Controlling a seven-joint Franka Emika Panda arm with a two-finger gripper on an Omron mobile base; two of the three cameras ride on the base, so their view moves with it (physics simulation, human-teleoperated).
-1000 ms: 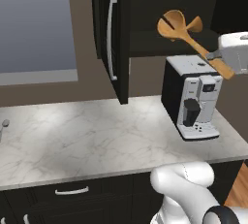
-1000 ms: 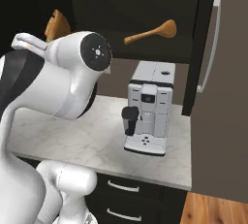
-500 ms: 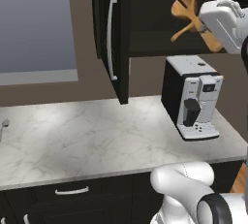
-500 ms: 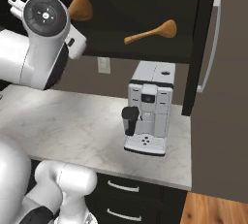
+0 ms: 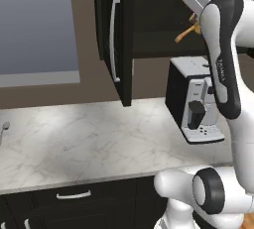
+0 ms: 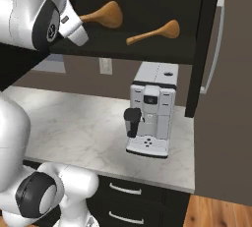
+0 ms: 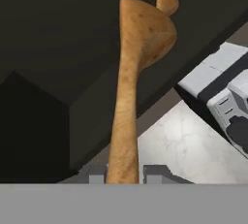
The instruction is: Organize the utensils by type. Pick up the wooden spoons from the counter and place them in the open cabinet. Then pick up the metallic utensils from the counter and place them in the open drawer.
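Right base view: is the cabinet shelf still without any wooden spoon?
No, one wooden spoon already lies in the cabinet.

A home kitchen. A white marble counter with grey veins runs over black drawer fronts with silver handles. A silver and black coffee machine stands near the counter's end, below a black wall cabinet whose door hangs open.

Two wooden spoons; one coffee machine; one counter.
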